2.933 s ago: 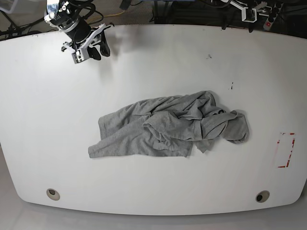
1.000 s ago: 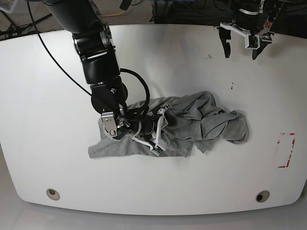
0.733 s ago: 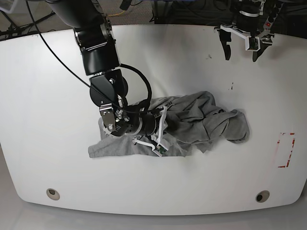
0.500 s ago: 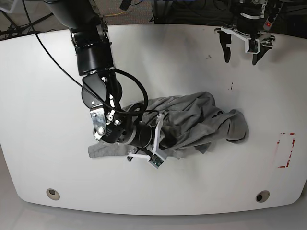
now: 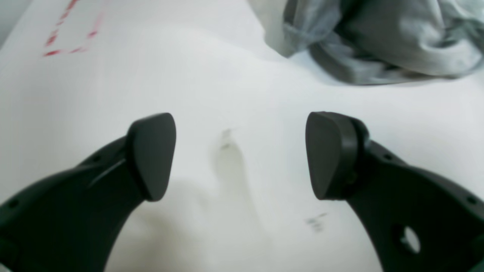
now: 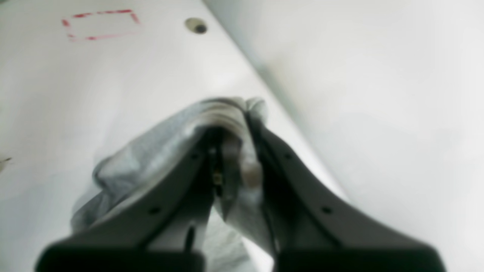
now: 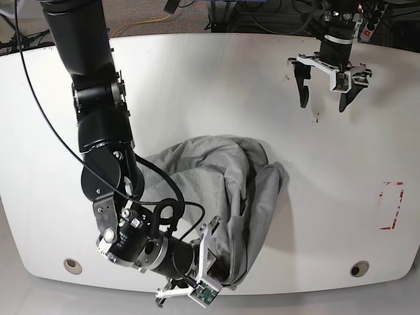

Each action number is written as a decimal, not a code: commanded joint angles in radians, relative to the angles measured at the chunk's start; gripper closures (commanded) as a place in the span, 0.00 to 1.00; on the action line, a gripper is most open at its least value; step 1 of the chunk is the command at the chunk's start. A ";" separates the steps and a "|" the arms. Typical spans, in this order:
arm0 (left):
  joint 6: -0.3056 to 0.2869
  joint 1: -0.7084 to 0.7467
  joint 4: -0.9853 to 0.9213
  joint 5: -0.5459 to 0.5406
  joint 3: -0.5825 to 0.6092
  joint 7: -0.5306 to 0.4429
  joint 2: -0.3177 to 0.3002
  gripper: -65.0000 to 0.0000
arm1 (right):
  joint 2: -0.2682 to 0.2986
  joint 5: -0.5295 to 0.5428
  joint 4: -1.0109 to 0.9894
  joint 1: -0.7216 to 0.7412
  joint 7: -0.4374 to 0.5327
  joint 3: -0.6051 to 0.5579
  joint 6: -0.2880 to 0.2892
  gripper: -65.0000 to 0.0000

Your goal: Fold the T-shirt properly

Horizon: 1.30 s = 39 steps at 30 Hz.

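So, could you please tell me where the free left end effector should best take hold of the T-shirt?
Probably the raised far edge of the T-shirt, coming from the far side: the left end effector hangs open there, while the right end effector already pinches the near end.

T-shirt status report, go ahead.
Right gripper shut on T-shirt, dragged toward the table's near edge. Left gripper open, hovering clear. Nothing in the way.
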 commanded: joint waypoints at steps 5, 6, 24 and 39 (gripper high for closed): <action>-0.001 -0.114 -0.046 0.001 0.134 0.018 -0.004 0.22 | 0.019 0.015 0.013 0.191 0.030 0.003 -0.004 1.00; -0.001 -0.137 -0.053 0.001 0.151 0.048 -0.001 0.22 | 0.021 0.015 0.013 0.213 0.030 0.003 -0.004 1.00; 0.000 -0.598 -0.329 -0.001 0.301 0.216 0.102 0.22 | 0.079 0.008 0.008 0.432 0.030 0.003 -0.004 1.00; 0.000 -0.817 -0.519 -0.008 0.254 0.214 0.111 0.22 | 0.093 0.013 0.016 0.432 0.030 0.007 -0.004 1.00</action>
